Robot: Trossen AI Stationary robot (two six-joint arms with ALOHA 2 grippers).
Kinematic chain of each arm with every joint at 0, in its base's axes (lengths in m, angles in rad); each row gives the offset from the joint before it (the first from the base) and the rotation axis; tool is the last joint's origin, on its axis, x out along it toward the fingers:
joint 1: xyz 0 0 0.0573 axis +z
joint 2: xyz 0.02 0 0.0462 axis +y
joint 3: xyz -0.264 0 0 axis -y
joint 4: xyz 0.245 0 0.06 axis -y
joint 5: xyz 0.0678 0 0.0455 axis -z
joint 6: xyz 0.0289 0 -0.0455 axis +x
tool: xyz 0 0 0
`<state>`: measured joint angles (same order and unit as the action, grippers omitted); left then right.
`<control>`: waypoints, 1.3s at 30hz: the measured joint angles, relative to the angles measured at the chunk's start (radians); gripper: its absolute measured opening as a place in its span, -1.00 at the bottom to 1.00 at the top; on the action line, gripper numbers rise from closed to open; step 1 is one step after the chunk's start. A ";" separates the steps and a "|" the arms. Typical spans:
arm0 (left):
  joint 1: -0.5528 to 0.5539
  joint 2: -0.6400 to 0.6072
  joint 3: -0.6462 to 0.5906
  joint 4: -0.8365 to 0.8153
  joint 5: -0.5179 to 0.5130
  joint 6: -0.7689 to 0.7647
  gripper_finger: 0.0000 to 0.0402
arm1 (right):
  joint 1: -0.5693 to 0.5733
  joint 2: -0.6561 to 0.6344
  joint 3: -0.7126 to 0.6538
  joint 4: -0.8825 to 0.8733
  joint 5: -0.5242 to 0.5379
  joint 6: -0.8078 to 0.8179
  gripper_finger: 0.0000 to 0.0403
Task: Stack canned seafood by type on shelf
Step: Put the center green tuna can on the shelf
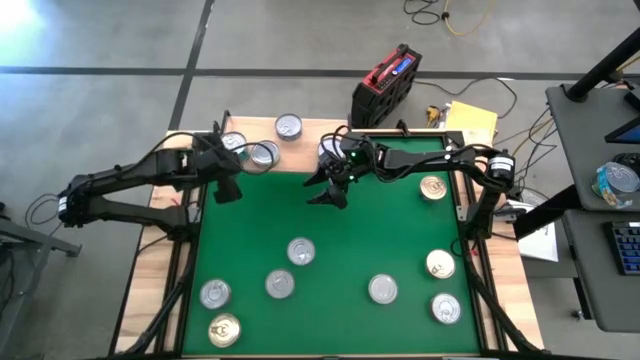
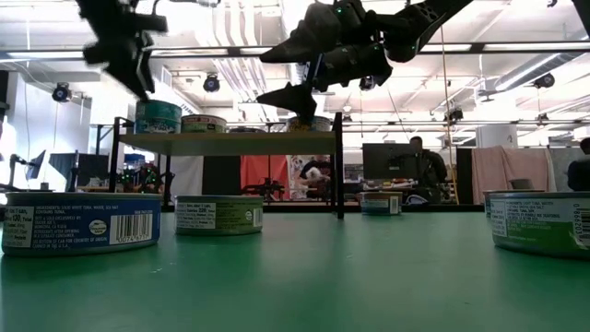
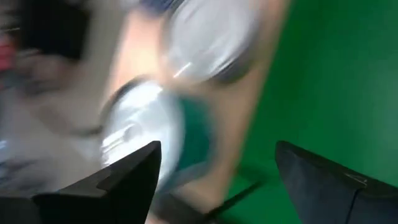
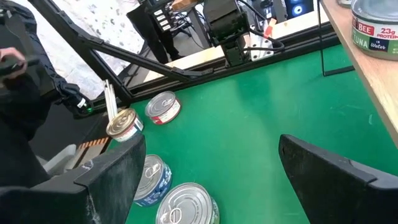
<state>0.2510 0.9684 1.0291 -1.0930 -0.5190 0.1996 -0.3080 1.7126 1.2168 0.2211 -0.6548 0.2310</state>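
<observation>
While tins dot green mat, red case behind shelf

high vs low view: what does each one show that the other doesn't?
Only the high view: the tins' lids, silver-topped ones such as the tin mid-mat and a gold-topped tin at the mat's near left corner, plus the red case on the floor beyond the table.

Only the low view: side labels, like the blue-labelled tin, the shelf's black legs, and a person in the room behind.

Both: the green mat, the shelf with tins on it, and the left gripper and right gripper, both open and empty.
</observation>
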 joint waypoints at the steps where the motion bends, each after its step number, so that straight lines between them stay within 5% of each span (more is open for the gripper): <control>1: -0.017 0.000 0.012 0.017 0.063 -0.039 0.48 | 0.000 0.000 0.000 0.000 0.000 -0.008 0.77; 6: -0.208 0.000 -0.003 0.134 0.187 -0.199 0.48 | 0.055 -0.003 -0.006 0.000 0.095 -0.072 0.77; 14: -0.763 0.039 -0.109 0.199 -0.337 -0.559 0.48 | 0.174 -0.009 -0.008 -0.090 0.372 -0.093 0.77; 19: -1.005 0.133 -0.114 0.198 -0.487 -0.794 0.48 | 0.253 -0.018 -0.008 -0.170 0.557 -0.067 0.77; 24: -1.063 0.233 -0.093 0.199 -0.481 -0.897 0.48 | 0.331 -0.055 -0.009 -0.290 0.700 -0.039 0.77; 28: -1.062 0.300 -0.078 0.200 -0.411 -0.925 0.48 | 0.378 -0.071 -0.009 -0.380 0.707 0.033 0.77; 39: -1.061 0.441 -0.075 0.247 -0.417 -0.995 0.48 | 0.463 -0.076 -0.033 -0.624 0.708 0.282 0.77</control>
<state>-0.8097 1.4089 0.9539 -0.8462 -0.9356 -0.7957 0.1545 1.6367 1.1841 -0.4026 0.0533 0.5126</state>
